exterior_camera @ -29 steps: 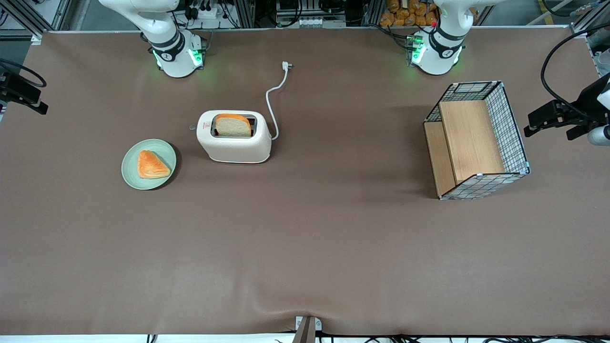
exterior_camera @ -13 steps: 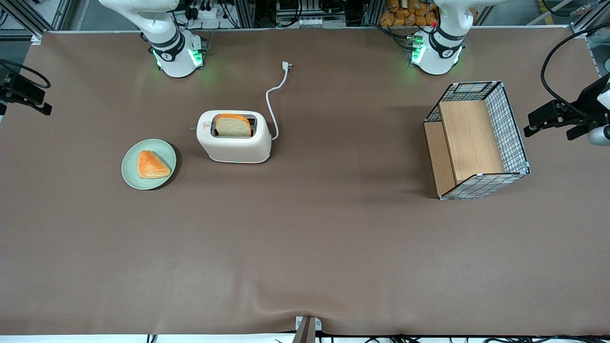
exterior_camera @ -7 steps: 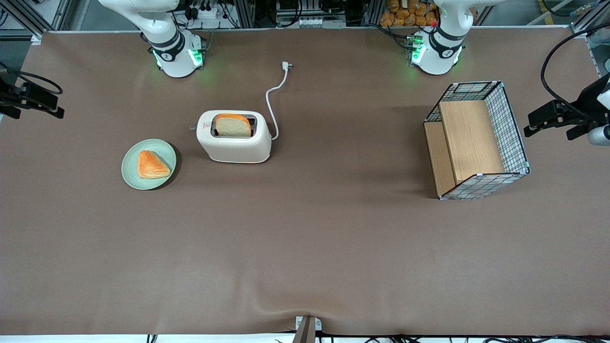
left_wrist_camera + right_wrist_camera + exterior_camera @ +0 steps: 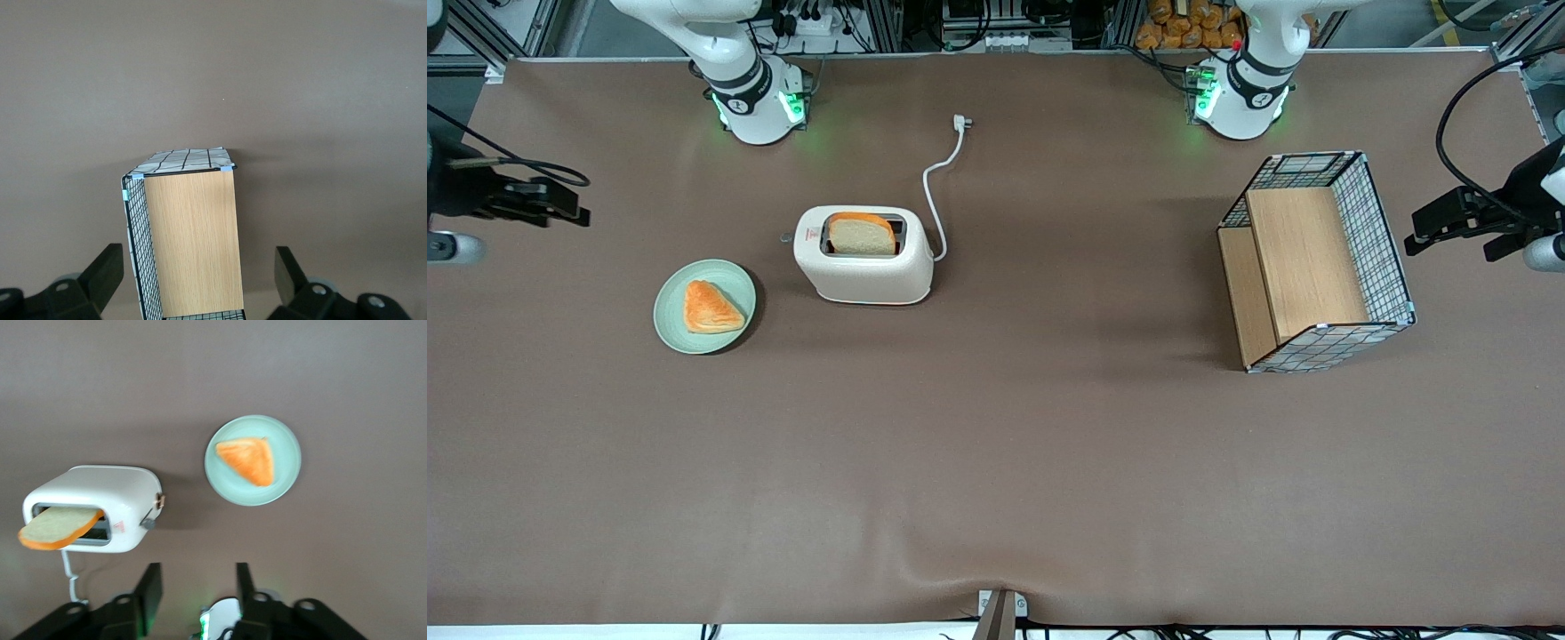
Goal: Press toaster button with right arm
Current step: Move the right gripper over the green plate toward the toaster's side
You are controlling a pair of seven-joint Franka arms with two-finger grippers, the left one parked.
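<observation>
Green plate (image 4: 704, 307) holding pastry (image 4: 711, 308); wire-mesh wooden basket (image 4: 1316, 262) well apart.

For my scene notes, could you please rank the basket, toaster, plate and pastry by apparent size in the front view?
1. Basket
2. Toaster
3. Plate
4. Pastry
The pincer hovers apart, toward the working arm's end.

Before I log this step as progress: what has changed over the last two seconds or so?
Only the right arm's hand moved: from the table's edge at the working arm's end it has come in over the table toward the toaster, fingers open, holding nothing. It is still well short of the toaster button. The toaster, its bread slice, the plate with the pastry and the basket stayed put.
</observation>
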